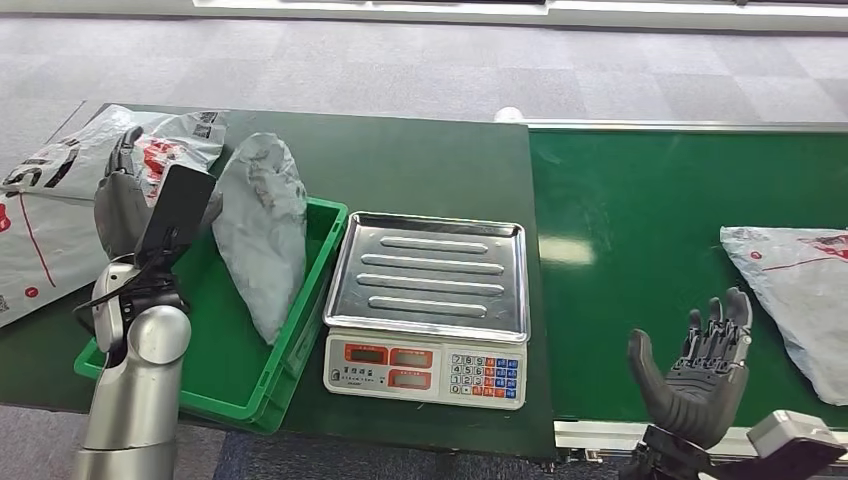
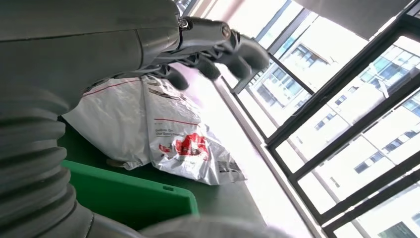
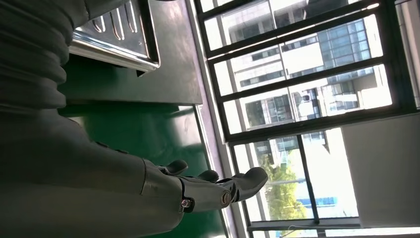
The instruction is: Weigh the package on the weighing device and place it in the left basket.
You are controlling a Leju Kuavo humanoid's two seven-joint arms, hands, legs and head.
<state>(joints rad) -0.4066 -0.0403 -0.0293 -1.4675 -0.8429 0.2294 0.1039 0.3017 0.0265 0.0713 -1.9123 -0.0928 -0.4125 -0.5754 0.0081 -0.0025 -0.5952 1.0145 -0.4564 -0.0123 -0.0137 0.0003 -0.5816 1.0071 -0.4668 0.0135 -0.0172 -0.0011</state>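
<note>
On the dark green table we see a grey package [image 1: 262,230] standing on end in the green basket [image 1: 225,395], leaning against the basket's wall nearest the scale. Just beside that wall sits the weighing device [image 1: 428,300], its ribbed steel tray bare, with orange displays and a keypad on its front face.

Our left hand [image 1: 122,200] is raised over the far left corner of the basket, fingers [image 2: 237,52] loosely curled and apart, holding nothing. The grey package stands just to the right of those fingers, apart from them. Beyond the fingertips lies a white mailer with red print [image 2: 163,139], flat on the table behind the basket (the left wrist camera shows it just under the fingers, not touching).

Our right hand [image 1: 695,370] is low at the near edge of the bright green belt [image 1: 640,230], palm facing forward, fingers [image 3: 242,181] spread and straight, with nothing in it. Just to the right of those fingers, 1 more grey package with red print [image 1: 795,290] lies flat on the belt. The scale lies to the left of this hand, apart from it.
</note>
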